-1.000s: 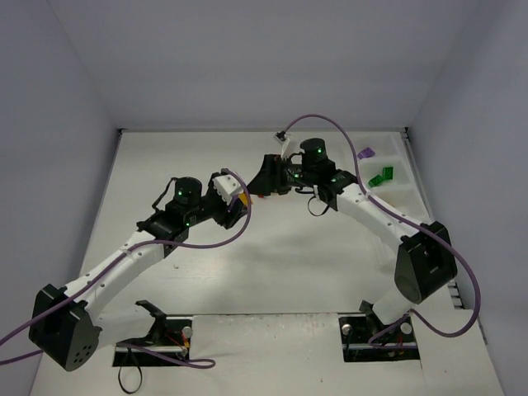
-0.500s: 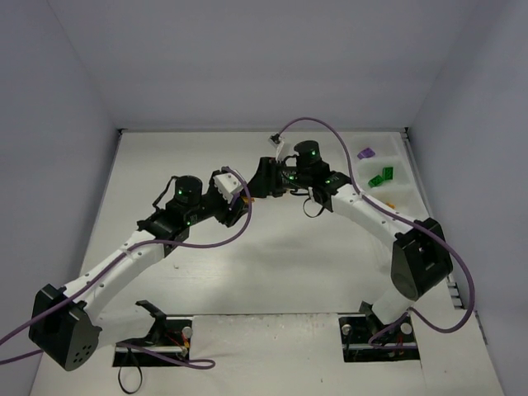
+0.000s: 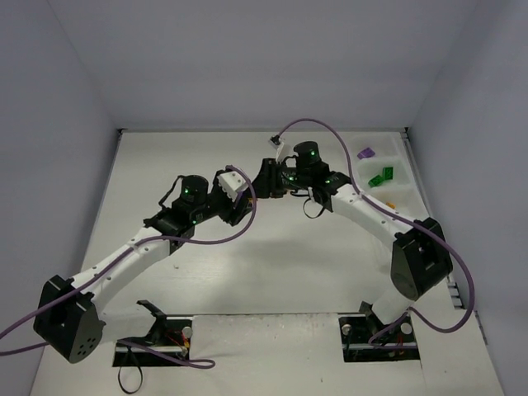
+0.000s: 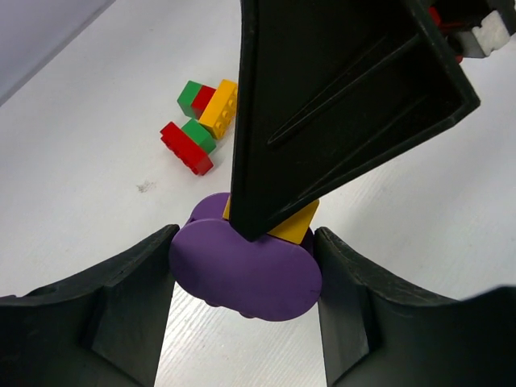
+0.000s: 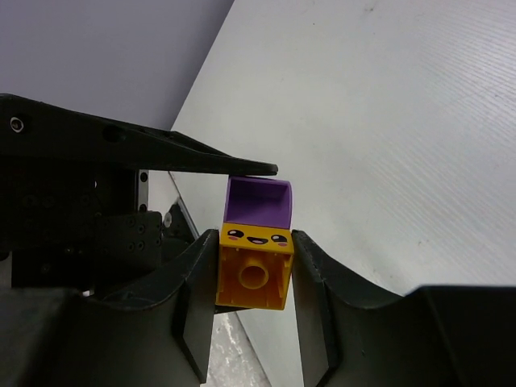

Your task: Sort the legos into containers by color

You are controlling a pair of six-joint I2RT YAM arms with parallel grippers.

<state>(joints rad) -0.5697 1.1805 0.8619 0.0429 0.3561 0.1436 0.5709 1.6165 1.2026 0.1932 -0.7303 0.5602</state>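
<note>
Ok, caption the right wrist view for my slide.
Right tool grips a yellow smiley-face brick, a purple piece against it.

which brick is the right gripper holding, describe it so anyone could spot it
At the middle of the table, look between the fingers of the right gripper. It is the yellow brick stuck to a purple piece. Unlike the other bricks nearby, it has a smiling face printed on it.
</note>
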